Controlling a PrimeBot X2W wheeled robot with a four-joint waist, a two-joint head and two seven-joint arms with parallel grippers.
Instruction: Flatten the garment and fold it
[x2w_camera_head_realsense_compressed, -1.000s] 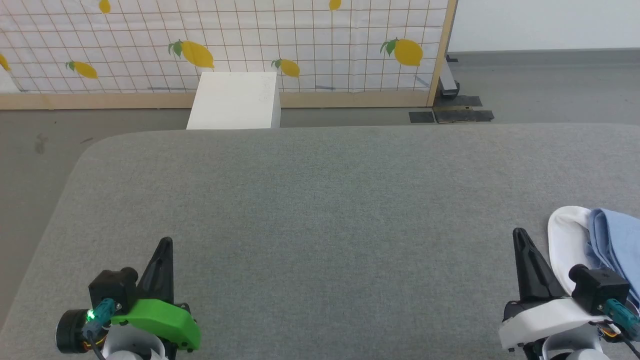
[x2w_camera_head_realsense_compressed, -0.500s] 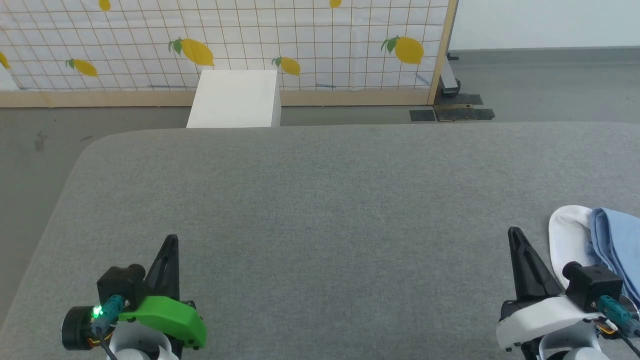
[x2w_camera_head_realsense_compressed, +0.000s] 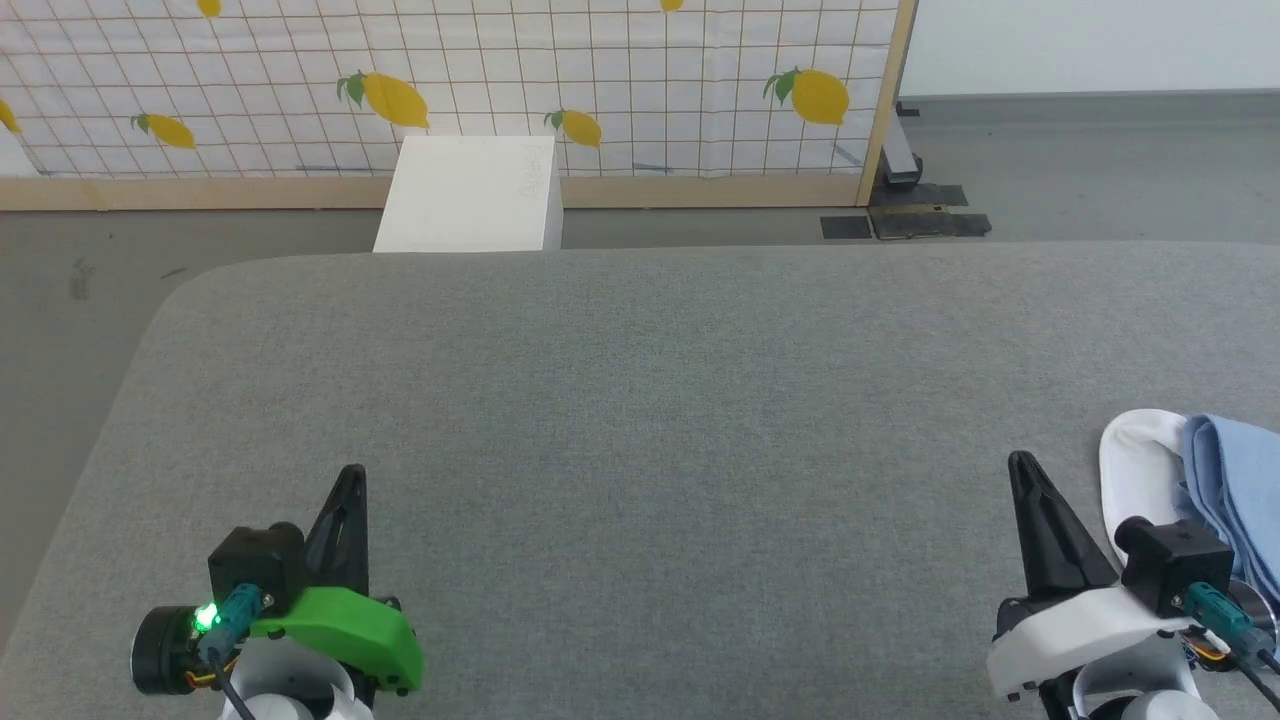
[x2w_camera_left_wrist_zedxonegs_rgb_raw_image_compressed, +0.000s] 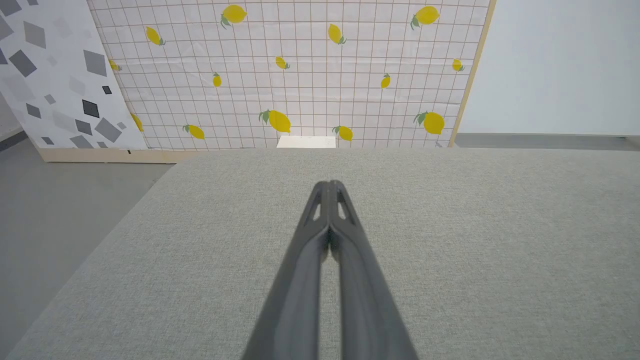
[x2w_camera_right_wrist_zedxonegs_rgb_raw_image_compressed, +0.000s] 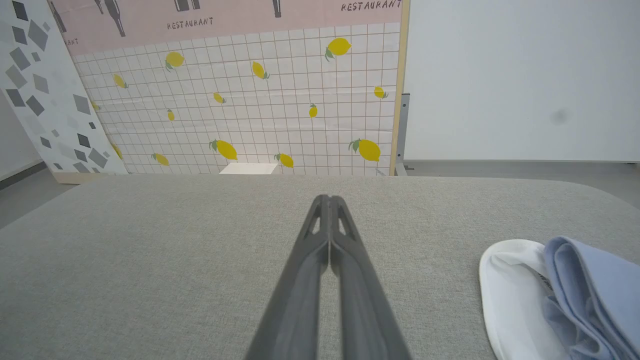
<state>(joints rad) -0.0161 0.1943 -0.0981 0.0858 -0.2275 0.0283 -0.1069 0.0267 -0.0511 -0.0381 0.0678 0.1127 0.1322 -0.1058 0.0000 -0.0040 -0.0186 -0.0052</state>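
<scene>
The garment (x2w_camera_head_realsense_compressed: 1215, 480) is a bunched heap of light blue cloth with white lining, lying at the right edge of the grey table (x2w_camera_head_realsense_compressed: 640, 400); it runs off the picture. In the right wrist view the garment (x2w_camera_right_wrist_zedxonegs_rgb_raw_image_compressed: 575, 295) sits low at the right. My right gripper (x2w_camera_head_realsense_compressed: 1022, 472) is shut and empty, just left of the cloth without touching it. Its fingertips (x2w_camera_right_wrist_zedxonegs_rgb_raw_image_compressed: 329, 200) meet over bare table. My left gripper (x2w_camera_head_realsense_compressed: 351, 478) is shut and empty near the front left of the table, far from the garment; its fingertips (x2w_camera_left_wrist_zedxonegs_rgb_raw_image_compressed: 329, 185) are pressed together.
A white box (x2w_camera_head_realsense_compressed: 470, 195) stands on the floor behind the table's far edge. Behind it is a lemon-patterned screen (x2w_camera_head_realsense_compressed: 450, 80) with a wooden frame. Grey floor lies left of the table's rounded corner (x2w_camera_head_realsense_compressed: 180, 290). Wide bare tabletop lies between the two grippers.
Both grippers have drifted slightly inward and the scene has shifted a little, as from a small camera move. The garment has not changed and both grippers stay shut.
</scene>
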